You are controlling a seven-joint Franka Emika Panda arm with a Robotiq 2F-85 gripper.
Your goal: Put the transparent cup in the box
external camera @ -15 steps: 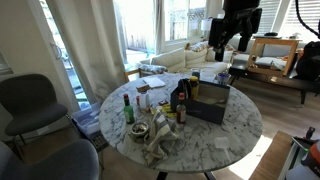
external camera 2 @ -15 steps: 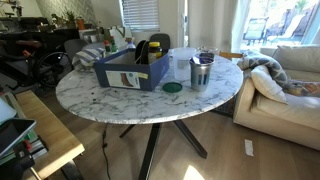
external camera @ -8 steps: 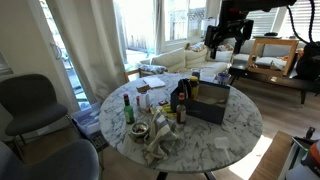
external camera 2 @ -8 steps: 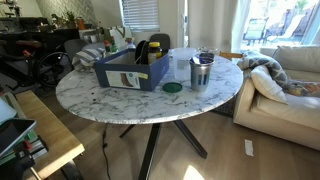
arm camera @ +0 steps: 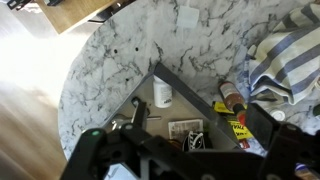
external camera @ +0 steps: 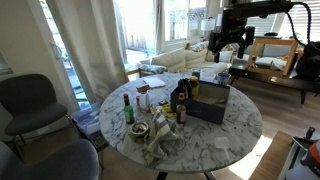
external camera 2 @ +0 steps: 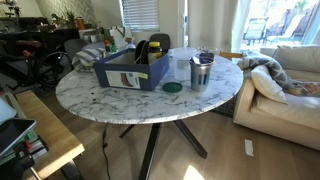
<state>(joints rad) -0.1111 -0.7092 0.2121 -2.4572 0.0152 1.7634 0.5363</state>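
Marble bench (external camera 2: 90, 95) carries the navy box (external camera 2: 125, 72) at left; just beside its right end, outside it, stands the transparent cup (external camera 2: 177, 68); next comes a metal tumbler (external camera 2: 200, 73); in an exterior view the end effector (external camera: 227, 46) hangs high above the bench's far side, fingers spread, empty.

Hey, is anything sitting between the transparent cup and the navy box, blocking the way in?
Nothing visible does. The transparent cup, faint in an exterior view, stands close beside the end of the box. The steel tumbler is on the cup's other side, and the green lid lies in front.
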